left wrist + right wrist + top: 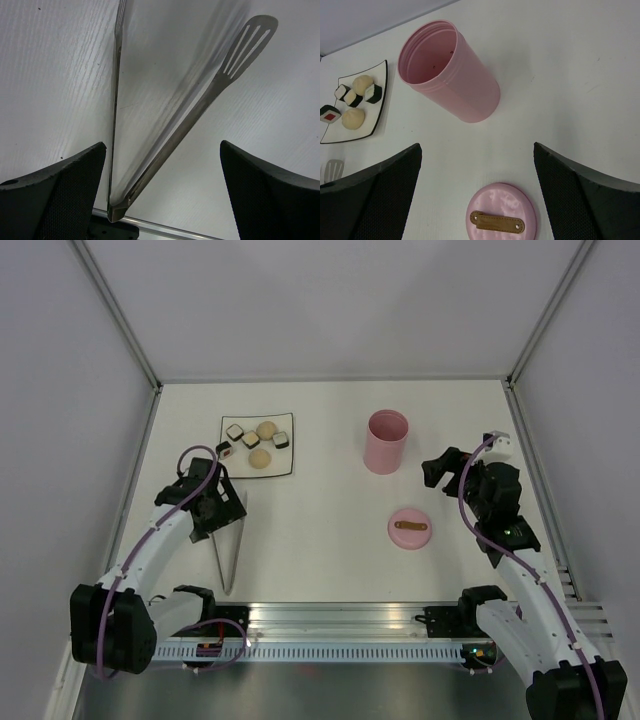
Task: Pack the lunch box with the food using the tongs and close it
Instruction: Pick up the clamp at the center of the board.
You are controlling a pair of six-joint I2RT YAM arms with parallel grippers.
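Note:
The tongs [228, 558] lie flat on the table as a narrow V, hinge [117, 210] toward the near edge and one slotted tip [250, 45] showing. My left gripper [214, 510] hovers over them, open, its fingers [60, 195] on either side of the tongs' arms, apart from them. The pink lunch box [386, 441] stands upright and uncovered, empty inside [432, 55]. Its lid [410, 529] with the brown handle [497, 222] lies on the table nearer me. My right gripper [440, 472] is open above the table to the right of box and lid [476, 146]. The food [258, 443] sits on the plate.
The white black-rimmed plate [282, 462] stands at the back left, also at the left edge of the right wrist view [375, 112]. An aluminium rail [340, 618] runs along the near edge, just in front of the tongs' hinge. Walls enclose the table on three sides.

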